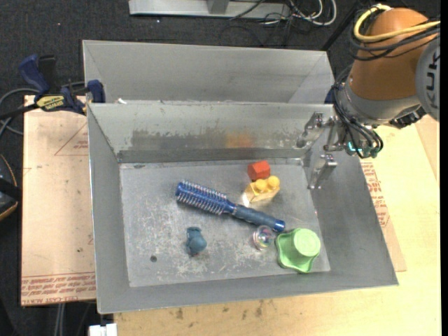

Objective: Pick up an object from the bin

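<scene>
Gripper (319, 168) hangs over back-right part of grey metal bin (210, 128), close to right sloped wall. Nothing seen in it. Apart or together: can't tell from this angle.

No obj under it yet. Nearest candidates, just left and slightly fwd of gripper near back-centre of floor:
- small red plastic cube (259, 169): prob. light, stiff, flat faces, so easy to pinch across two opp. sides. Touching or v. close to the item below.
- yellow lumpy plastic toy piece (264, 186): light, hard, irregular shape; may roll out of a pinch.

Others:
- blue plastic hairbrush with bristled head (210, 203): lies diagonal mid-floor, handle end toward front-right. Stiff, a bit heavier; take at the narrow handle. Bristles would give and slip.
- small clear glassy ball (263, 238): by handle end. Slippery, will roll; poor pick.
- green plastic cup-like piece with round pale top (299, 249): front-right corner. Wide; grab by rim, if at all.
- small blue soft-looking lump (196, 241): alone front-left, clear room all round.

Room: left half and back strip of floor are open. Right wall crowds the gripper now and the green piece. Cube + yellow piece sit so tight that a descent on one may knock the other. My pick: cube, approached from above, closing across the sides clear of the yellow piece.
</scene>
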{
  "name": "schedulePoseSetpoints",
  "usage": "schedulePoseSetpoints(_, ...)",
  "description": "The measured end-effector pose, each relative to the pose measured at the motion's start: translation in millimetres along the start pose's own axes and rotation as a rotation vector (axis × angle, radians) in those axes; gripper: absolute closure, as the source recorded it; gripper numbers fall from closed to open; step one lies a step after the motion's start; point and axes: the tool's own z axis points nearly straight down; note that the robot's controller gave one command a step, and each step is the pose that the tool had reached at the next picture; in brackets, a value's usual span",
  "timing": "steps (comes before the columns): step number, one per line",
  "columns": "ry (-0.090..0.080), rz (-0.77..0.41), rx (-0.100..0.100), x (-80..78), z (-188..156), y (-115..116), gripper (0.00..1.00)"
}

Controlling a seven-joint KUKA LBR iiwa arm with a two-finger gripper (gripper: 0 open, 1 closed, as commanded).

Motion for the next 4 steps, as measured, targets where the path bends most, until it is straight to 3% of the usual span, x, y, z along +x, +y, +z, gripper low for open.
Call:
schedulePoseSetpoints(1,-0.015,-0.059,0.001,20.3,139.2,84.2,0.00)
schedulePoseSetpoints(2,-0.012,-0.097,-0.003,14.0,121.0,158.2,0.00)
schedulePoseSetpoints(3,-0.010,0.215,-0.002,2.6,116.0,182.9,0.00)
schedulePoseSetpoints(4,-0.013,0.476,-0.006,3.6,145.5,182.7,0.00)
